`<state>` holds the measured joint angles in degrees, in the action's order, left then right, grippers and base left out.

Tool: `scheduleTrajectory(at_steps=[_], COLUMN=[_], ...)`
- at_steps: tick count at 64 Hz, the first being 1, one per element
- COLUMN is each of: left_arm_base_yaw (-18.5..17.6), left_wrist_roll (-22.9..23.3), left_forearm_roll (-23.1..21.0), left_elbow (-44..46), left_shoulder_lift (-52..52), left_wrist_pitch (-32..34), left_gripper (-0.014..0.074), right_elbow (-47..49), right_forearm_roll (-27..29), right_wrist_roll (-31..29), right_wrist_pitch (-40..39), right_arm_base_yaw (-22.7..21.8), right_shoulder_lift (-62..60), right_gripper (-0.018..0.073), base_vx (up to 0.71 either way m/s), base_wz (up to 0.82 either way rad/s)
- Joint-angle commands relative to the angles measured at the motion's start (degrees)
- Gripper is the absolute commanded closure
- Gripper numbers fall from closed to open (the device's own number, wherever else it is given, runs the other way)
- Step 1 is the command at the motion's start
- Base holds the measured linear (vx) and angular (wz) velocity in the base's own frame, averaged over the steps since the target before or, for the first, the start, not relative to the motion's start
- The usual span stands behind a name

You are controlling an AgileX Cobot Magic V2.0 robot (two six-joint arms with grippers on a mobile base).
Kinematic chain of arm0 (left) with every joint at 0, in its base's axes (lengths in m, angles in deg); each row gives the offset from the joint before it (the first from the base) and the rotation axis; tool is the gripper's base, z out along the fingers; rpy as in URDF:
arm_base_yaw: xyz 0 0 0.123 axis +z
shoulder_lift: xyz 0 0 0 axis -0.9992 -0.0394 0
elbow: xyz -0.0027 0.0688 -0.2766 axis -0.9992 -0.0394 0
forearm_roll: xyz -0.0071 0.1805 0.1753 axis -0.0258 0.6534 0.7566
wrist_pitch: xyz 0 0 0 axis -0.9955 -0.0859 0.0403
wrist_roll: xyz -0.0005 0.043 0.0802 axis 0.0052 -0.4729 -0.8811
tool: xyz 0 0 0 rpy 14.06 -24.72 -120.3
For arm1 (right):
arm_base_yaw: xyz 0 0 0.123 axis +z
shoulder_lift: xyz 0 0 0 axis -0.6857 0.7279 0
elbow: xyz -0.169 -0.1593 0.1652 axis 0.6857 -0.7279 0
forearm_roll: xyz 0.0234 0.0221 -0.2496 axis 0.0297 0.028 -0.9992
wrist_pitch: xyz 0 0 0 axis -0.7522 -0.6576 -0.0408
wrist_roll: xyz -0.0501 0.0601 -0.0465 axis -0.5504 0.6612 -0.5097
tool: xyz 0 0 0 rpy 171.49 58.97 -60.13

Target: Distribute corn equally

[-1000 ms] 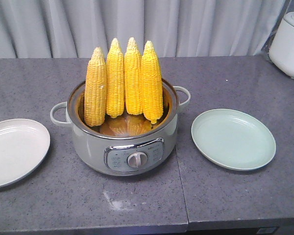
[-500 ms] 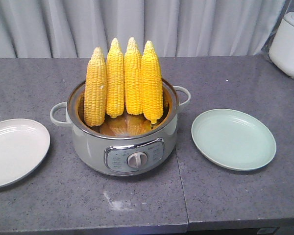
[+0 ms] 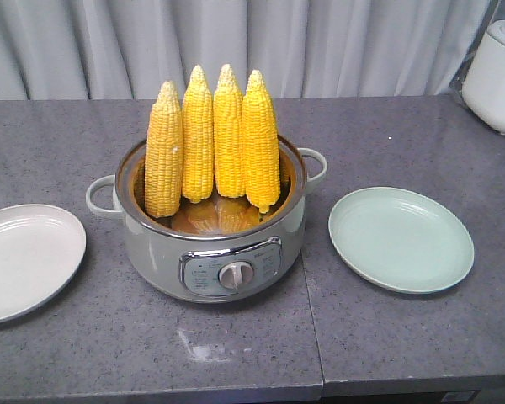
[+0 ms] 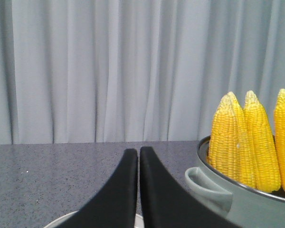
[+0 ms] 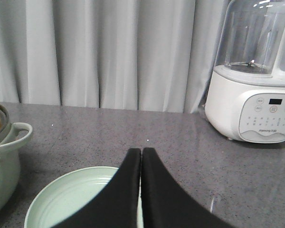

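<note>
Several yellow corn cobs (image 3: 212, 139) stand upright, tips up, in a grey-green electric pot (image 3: 215, 252) at the table's middle. In the left wrist view the corn (image 4: 244, 140) and the pot (image 4: 218, 190) are at the right. My left gripper (image 4: 138, 152) is shut and empty, raised well up near a white plate (image 3: 25, 257), left of the pot. My right gripper (image 5: 141, 152) is shut and empty, above a pale green plate (image 5: 71, 199), which lies right of the pot (image 3: 400, 238). Neither gripper shows in the front view.
A white blender (image 5: 254, 80) stands at the back right of the grey stone table (image 3: 387, 143). A grey curtain (image 3: 236, 42) hangs behind the table. The pot's side handles (image 3: 101, 198) stick out toward each plate.
</note>
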<state>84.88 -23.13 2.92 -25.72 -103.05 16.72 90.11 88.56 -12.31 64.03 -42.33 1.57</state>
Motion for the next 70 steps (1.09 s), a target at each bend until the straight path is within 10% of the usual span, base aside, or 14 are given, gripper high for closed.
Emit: scheduleTrajectory(at_steps=[1,27,70], left_arm_base_yaw=[0.0,0.0,0.0], left_wrist_roll=[1.3,2.0,1.9], left_forearm_roll=[-0.1,-0.1,-0.4], left_elbow=[8.7,42.1,44.9], left_shoulder_lift=[-8.2,-37.8,-43.5], left_wrist_pitch=[-0.3,-29.5,-33.5], left_gripper=[0.0602,0.0602,0.058], right_elbow=[9.3,34.4,35.2], right_forearm_roll=[1.8,3.0,2.8], right_wrist_roll=[-0.7,-2.6,-2.5], right_wrist_pitch=[0.7,24.3,27.3], right_arm_base_yaw=[-0.2,-0.2,-0.2], right_shoulder_lift=[7.6,30.6,34.3], right_gripper=[0.0567,0.0567,0.0489], base_vx=[0.0,0.0,0.0], base_wz=[0.0,0.0,0.0])
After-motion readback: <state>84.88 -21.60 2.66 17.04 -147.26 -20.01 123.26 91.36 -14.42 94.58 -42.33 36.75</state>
